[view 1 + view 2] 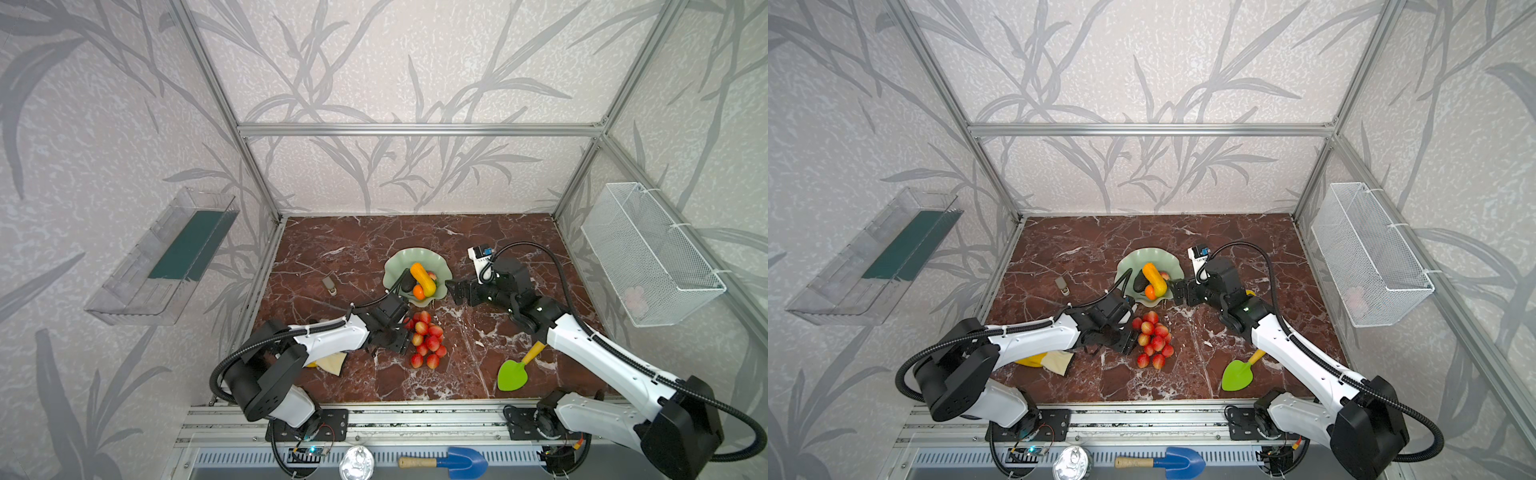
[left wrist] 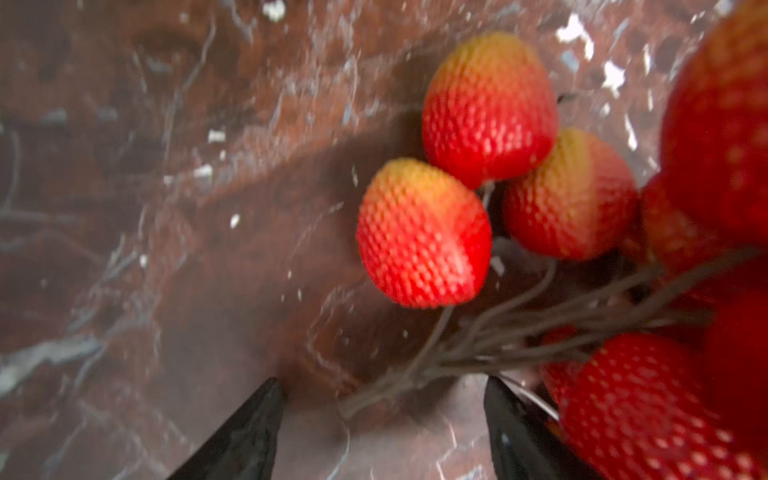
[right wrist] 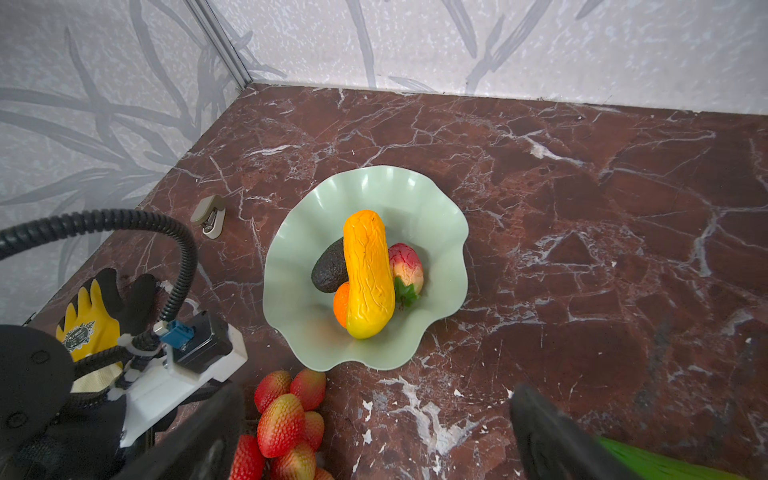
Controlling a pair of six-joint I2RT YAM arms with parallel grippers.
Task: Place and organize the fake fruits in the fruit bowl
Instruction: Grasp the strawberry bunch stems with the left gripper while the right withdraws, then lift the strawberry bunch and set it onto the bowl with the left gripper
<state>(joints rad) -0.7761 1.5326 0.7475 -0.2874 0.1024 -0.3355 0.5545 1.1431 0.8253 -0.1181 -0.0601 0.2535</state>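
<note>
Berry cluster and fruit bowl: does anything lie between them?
Nothing does. Only a narrow strip of bare marble table separates the berry cluster from the near rim of the fruit bowl. This shows most clearly in the right wrist view.

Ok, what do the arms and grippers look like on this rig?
Both the left arm and right arm have white shells and black joints, each with a black corrugated hose looping alongside. The left gripper and right gripper are black with tapered jaws and white camera mounts.

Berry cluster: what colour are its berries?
Berry cluster: red fading to yellow-orange, clearest in left wrist view.
</note>
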